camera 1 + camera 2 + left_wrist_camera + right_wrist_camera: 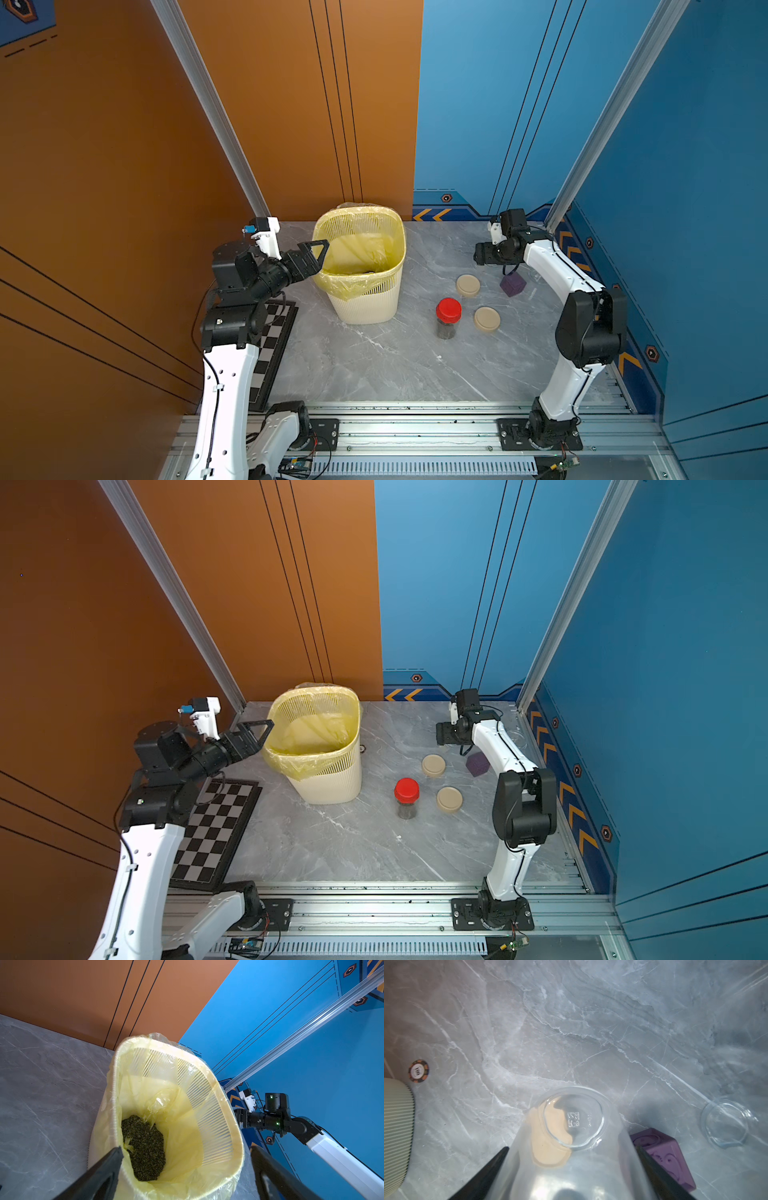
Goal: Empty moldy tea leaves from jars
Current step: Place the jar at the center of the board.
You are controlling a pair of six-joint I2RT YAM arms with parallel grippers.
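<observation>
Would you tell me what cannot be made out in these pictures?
- Glass jar in the right gripper: mouth end cut off by the right wrist view's edge; barely visible in both top views.
- Tea leaves in the bin: mostly hidden by its wall in both top views.
- Poker chip: partly hidden behind the bin in a top view.

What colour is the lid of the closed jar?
Red. The lid shows best in a top view.
</observation>
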